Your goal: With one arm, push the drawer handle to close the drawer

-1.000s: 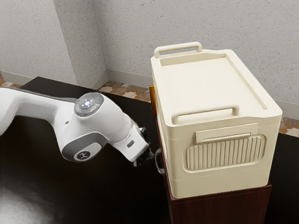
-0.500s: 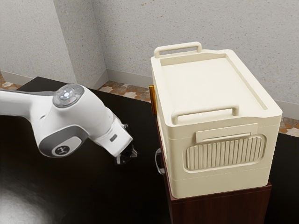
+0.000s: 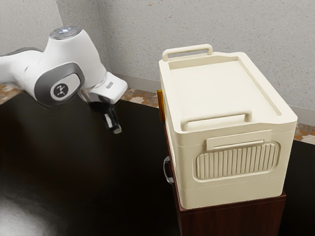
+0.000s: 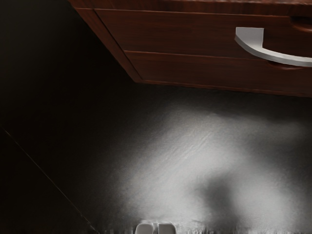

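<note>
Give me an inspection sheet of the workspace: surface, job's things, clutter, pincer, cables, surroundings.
Surface: black table, glossy, with a pale sheen; no spill seen.
Job's things: dark red-brown cabinet; drawer front looks flush in the part that shows, so probably shut; curved silver handle fixed to it.
Clutter: large cream box with two grab bars, on top of the cabinet; amber thing beside the box, partly hidden, not identifiable.
Pincer: shut, holding nothing, above the table and apart from the handle.
Cables: nothing seen.
Surroundings: grey speckled wall; floor in an orange-brown and whitish pattern.
</note>
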Robot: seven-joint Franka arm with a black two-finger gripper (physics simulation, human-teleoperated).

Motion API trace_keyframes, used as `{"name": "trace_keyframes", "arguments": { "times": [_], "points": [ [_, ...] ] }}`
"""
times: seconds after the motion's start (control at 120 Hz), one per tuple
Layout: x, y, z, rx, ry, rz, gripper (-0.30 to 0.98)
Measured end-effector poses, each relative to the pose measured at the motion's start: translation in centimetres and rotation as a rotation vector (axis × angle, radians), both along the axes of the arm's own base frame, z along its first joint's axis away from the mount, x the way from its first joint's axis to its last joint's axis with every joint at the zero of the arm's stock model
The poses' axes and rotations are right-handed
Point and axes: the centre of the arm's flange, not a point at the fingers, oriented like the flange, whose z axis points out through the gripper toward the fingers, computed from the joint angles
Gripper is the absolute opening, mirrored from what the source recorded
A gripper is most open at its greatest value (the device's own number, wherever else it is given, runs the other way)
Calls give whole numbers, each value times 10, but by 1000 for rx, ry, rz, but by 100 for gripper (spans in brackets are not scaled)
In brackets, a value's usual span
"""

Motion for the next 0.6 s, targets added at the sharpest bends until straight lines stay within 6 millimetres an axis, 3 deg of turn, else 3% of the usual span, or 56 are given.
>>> {"name": "trace_keyframes", "arguments": {
  "times": [0.167,0.225,0.417,0.6],
  "points": [
    [12,23,60,-17,47,113,-9],
    [10,27,73,-14,69,138,-6],
    [4,41,84,4,142,207,35],
    [-2,36,84,14,178,247,54]
  ]
}}
